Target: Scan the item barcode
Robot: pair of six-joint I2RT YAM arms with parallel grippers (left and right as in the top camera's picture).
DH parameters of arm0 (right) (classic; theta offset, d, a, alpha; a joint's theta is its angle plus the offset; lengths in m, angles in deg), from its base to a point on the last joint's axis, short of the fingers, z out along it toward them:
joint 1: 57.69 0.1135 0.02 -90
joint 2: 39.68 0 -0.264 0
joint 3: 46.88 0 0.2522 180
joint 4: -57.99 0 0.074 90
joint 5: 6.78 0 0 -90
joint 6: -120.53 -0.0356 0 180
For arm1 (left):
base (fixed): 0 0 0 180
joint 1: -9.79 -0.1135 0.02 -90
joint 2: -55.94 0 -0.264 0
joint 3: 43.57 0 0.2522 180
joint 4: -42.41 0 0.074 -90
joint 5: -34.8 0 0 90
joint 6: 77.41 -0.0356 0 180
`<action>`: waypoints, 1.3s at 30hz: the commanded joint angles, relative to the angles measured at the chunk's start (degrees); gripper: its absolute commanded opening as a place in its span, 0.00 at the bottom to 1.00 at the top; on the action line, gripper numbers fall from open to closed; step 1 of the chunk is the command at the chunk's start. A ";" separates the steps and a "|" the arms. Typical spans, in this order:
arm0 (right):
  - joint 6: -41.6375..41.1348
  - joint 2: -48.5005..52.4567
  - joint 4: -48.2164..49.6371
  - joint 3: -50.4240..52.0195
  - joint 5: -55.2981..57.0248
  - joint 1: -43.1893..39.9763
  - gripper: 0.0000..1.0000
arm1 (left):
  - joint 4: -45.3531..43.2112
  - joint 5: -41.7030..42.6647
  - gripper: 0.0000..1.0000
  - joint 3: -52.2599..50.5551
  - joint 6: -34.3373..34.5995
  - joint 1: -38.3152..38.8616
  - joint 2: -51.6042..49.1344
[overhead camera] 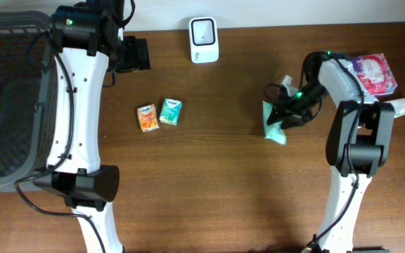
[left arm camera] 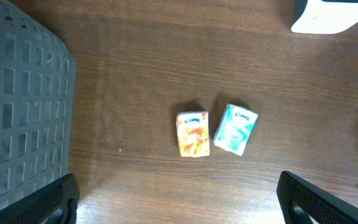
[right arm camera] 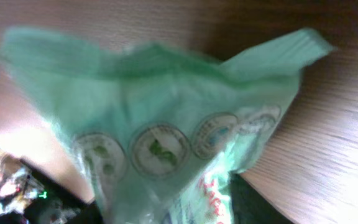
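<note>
The bench [overhead camera: 216,190] carries a grey basket [overhead camera: 5,105] at its left edge, and both arms come in from the near edge. The right arm [overhead camera: 343,151] folds over the middle of the bench's right half, where the right tool [overhead camera: 285,114] sits over the green packet [overhead camera: 275,133], most likely the item to be scanned. The scanner [overhead camera: 204,40], a small white unit, stands at the far edge about midway along. From the packet it therefore lies leftward and toward the far edge, well apart, and the right arm is plainly the nearer one to the packet. The packet's long axis runs roughly from far edge to near edge, a little tilted, and it looks soft and crumpled (its printed face fills the right wrist view, blurred, with no barcode to be made out). Whether the right tool grips the packet or only touches it cannot be told, though the fingers are partly open. The left tool [overhead camera: 138,55] hangs near the far edge, left of the scanner, spread wide and empty. Toward the near edge from it lie an orange pack [overhead camera: 147,118] and a teal pack [overhead camera: 170,112], just beside each other.
</note>
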 commanded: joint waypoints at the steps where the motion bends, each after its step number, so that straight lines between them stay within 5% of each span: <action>1: -2.56 -1.75 -4.87 -9.01 12.15 -0.63 0.51 | -0.04 -0.02 0.99 0.61 0.35 -0.04 0.46; 6: -2.86 -1.75 -12.52 -17.92 14.88 1.84 0.52 | -0.04 -0.02 0.99 0.61 0.35 -0.07 0.46; 8: -8.74 -1.70 -10.80 -17.88 22.82 2.29 0.71 | -0.04 -0.02 0.99 0.61 0.35 -0.07 0.46; 11: -7.28 -1.66 -9.84 -17.88 18.53 0.31 0.85 | -0.07 -0.02 0.99 0.61 0.35 -0.07 0.46; 16: 6.51 -1.60 -7.78 -12.59 0.55 -5.22 0.88 | -0.04 -0.02 0.99 0.61 0.35 0.00 0.46; 21: 7.21 -1.27 0.28 -2.27 -2.43 -4.00 0.88 | -0.04 -0.02 0.99 0.61 0.35 0.00 0.46; 25: 7.21 -1.03 7.37 5.22 -6.86 -3.93 0.76 | -0.07 -0.02 0.99 0.61 0.35 0.00 0.46; 26: 7.23 -1.03 8.26 6.49 -8.24 -3.93 0.67 | -0.04 -0.02 0.99 0.61 0.35 0.00 0.46; 27: 7.19 -1.03 8.52 6.75 -8.44 -3.93 0.42 | -0.04 -0.02 0.99 0.61 0.35 0.00 0.46; 28: 6.97 -1.05 8.55 6.71 -8.66 -3.93 0.28 | -0.04 -0.02 0.99 0.61 0.35 0.00 0.46; 30: 5.55 -1.09 8.39 6.05 -8.61 -3.93 0.07 | -0.07 -0.02 0.99 0.61 0.35 0.00 0.46; 35: -2.82 -3.39 1.40 -4.22 5.20 -2.38 0.04 | -0.04 -0.02 0.99 0.61 0.35 0.00 0.46; 39: -24.33 -3.89 -4.72 -9.53 41.57 4.13 0.04 | -0.04 -0.02 0.99 0.61 0.33 0.00 0.46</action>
